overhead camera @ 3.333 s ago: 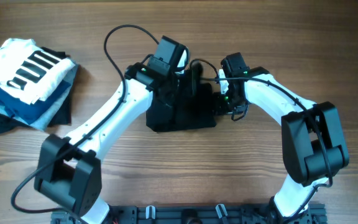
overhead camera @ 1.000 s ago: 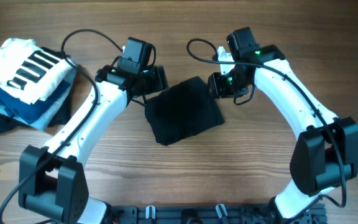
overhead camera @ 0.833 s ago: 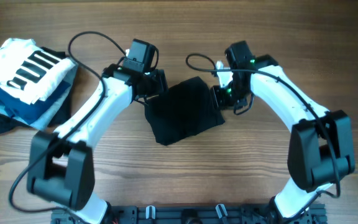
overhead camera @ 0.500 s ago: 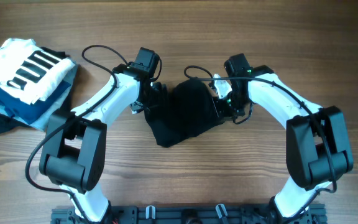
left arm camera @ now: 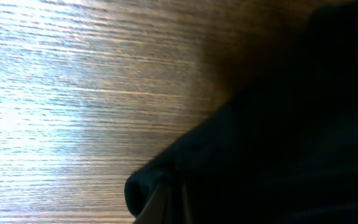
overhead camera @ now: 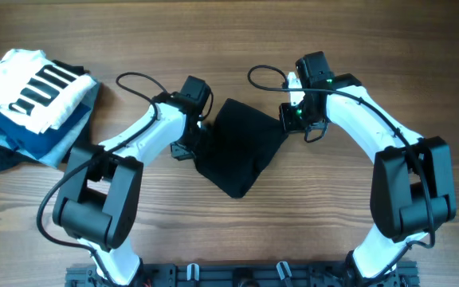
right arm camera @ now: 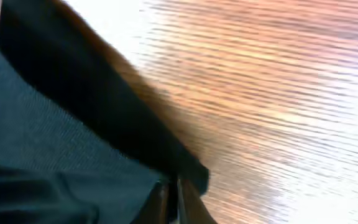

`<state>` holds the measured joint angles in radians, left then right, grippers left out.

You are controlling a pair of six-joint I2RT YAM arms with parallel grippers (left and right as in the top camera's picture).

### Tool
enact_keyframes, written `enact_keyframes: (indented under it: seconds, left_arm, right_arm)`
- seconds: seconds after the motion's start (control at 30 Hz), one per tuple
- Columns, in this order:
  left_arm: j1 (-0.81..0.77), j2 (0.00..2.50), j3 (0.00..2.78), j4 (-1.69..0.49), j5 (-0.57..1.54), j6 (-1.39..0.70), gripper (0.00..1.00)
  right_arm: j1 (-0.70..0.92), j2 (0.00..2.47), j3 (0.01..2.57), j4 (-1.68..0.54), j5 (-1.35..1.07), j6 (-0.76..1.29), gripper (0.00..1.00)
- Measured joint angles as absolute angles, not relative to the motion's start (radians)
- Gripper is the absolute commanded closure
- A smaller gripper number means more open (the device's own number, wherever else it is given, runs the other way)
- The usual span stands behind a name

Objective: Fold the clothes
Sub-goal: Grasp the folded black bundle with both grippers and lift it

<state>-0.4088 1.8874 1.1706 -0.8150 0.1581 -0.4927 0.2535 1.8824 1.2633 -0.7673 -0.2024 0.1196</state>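
Since the black shirt [overhead camera: 241,151] is soft, light fabric w/ no stiffness of its own, it will prob. sag, drape and drag rather than keep a shape. A fold should hold only if both ends travel together & the cloth is laid down flat. The best hold looks like a pinch right at an edge or corner, through all layers, not mid-panel where it would just bunch. The shirt lies mid-tabletop [overhead camera: 333,48] as a compact dark bundle, roughly diamond-shaped w/ one point toward the robot, well apart from the pile of other garments [overhead camera: 34,104] at far left. The left claw [overhead camera: 190,145] sits at the bundle's left edge and the right claw [overhead camera: 288,121] at its upper right corner. The arms thus come in from opp. sides, forearms angled inward, wrists low over the wood. In the left wrist view the fingertips [left arm camera: 155,206] meet on a rolled fabric edge, pressed together and pinching it as far as I can judge. The right wrist view shows much the same: tips closed on the shirt's corner, bare wood beyond. Collar & logo aren't visible.
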Motion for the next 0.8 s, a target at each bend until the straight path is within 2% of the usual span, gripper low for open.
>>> enact_keyframes:
  seconds: [0.07, 0.1, 0.13, 0.27, 0.5, 0.67, 0.8]
  left_arm:
    - [-0.412, 1.887, 1.166, -0.821, 0.159, -0.5, 0.49]
    - [-0.408, 1.885, 1.162, -0.827, 0.176, -0.503, 0.39]
    - [-0.404, 1.883, 1.159, -0.83, 0.191, -0.503, 0.0]
    - [-0.361, 1.785, 1.161, -0.83, 0.227, -0.507, 0.0]
    - [-0.268, 1.675, 1.177, -0.756, 0.224, -0.507, 0.0]
    - [-0.304, 1.675, 1.177, -0.755, 0.236, -0.506, 0.08]
    - [-0.373, 1.675, 1.123, -0.688, 0.238, -0.506, 0.11]
  right_arm:
    - [0.24, 1.882, 1.263, -0.779, -0.147, 0.123, 0.91]
    - [0.237, 1.882, 1.263, -0.782, -0.139, 0.123, 0.91]
    - [0.236, 1.882, 1.268, -0.812, -0.132, 0.123, 0.91]
    - [0.237, 1.848, 1.303, -0.894, -0.175, 0.105, 0.88]
    - [0.338, 1.74, 1.324, -0.924, -0.49, 0.046, 0.88]
    - [0.468, 1.771, 1.24, -0.874, -0.608, 0.046, 0.89]
    - [0.481, 1.842, 1.15, -0.821, -0.524, 0.114, 0.89]
